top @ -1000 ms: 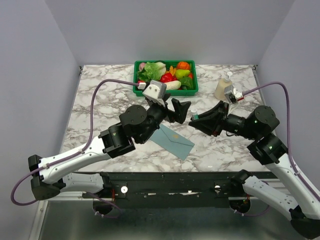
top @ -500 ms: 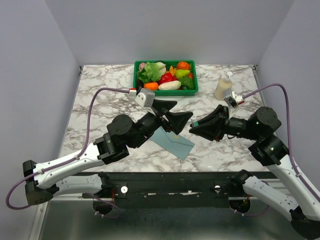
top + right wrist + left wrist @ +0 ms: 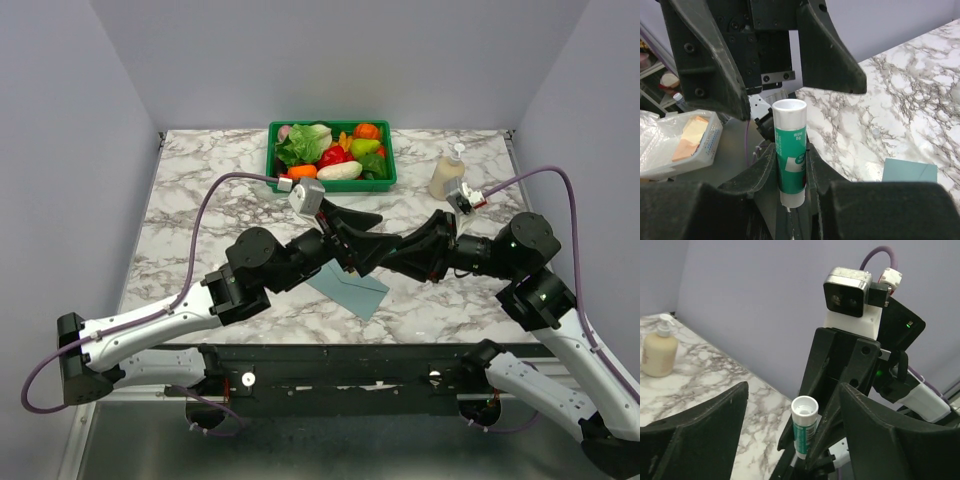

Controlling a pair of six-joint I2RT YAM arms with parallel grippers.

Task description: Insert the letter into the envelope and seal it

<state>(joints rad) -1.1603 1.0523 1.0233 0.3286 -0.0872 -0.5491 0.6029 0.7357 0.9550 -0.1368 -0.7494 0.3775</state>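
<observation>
Marble table (image 3: 200, 205) bears one envelope (image 3: 352, 285); right end effector (image 3: 790, 167) clamps one glue stick (image 3: 788, 127) (left end effector (image 3: 376, 232) gapes).

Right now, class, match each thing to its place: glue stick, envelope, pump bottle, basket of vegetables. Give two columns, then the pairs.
Things:
1 glue stick
2 envelope
3 pump bottle
4 basket

Places:
A far edge of the table, middle
B clamped in the right end effector
C flat on the table, near middle
D far right of the table

Pairs: 1-B, 2-C, 3-D, 4-A
</observation>
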